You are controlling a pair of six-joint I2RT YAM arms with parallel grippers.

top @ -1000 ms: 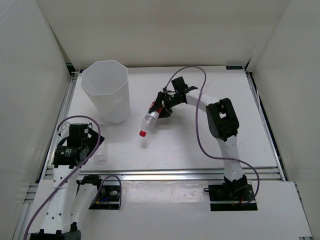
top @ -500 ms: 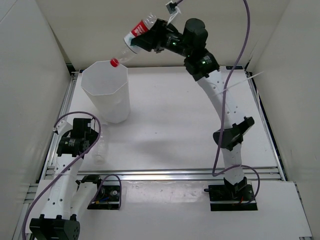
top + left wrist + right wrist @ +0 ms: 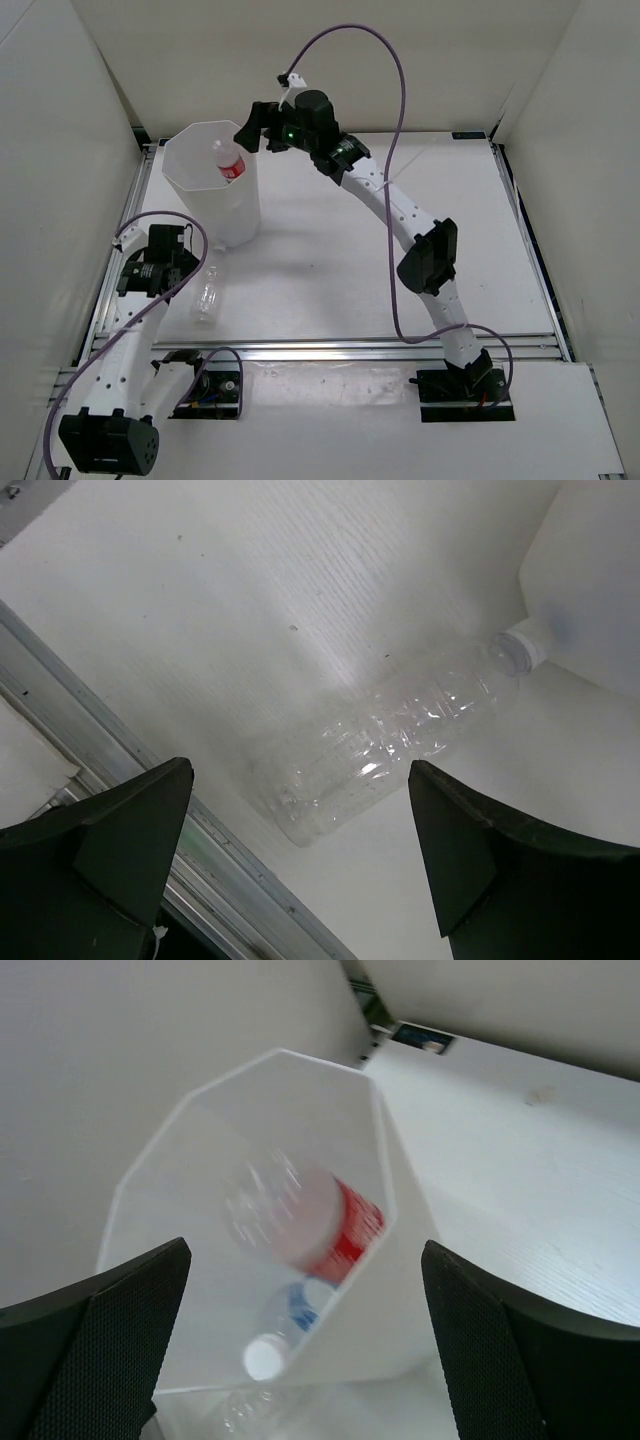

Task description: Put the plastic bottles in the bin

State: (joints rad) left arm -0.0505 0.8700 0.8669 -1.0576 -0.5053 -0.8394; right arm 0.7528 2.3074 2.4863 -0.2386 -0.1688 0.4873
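Note:
The bin (image 3: 230, 215) stands at the table's back left. My right gripper (image 3: 255, 125) hangs open above its rim, holding nothing. A red-labelled bottle (image 3: 228, 163) is inside the bin's mouth, blurred and free of the fingers in the right wrist view (image 3: 320, 1225). Below it in the bin (image 3: 385, 1150) lies a blue-labelled bottle (image 3: 290, 1320) with a white cap. A plain clear bottle (image 3: 207, 295) lies on the table in front of the bin. My left gripper (image 3: 300, 850) is open just above the clear bottle (image 3: 390, 745), not touching it.
An aluminium rail (image 3: 350, 350) runs along the table's near edge, close to the clear bottle. White walls enclose the table on the left, back and right. The bin's wall (image 3: 590, 580) stands right beside the bottle's cap end.
My right arm carried the red-labelled bottle from the table's middle up over the bin, then opened; the bottle is now dropping in. The left arm moved only a little.

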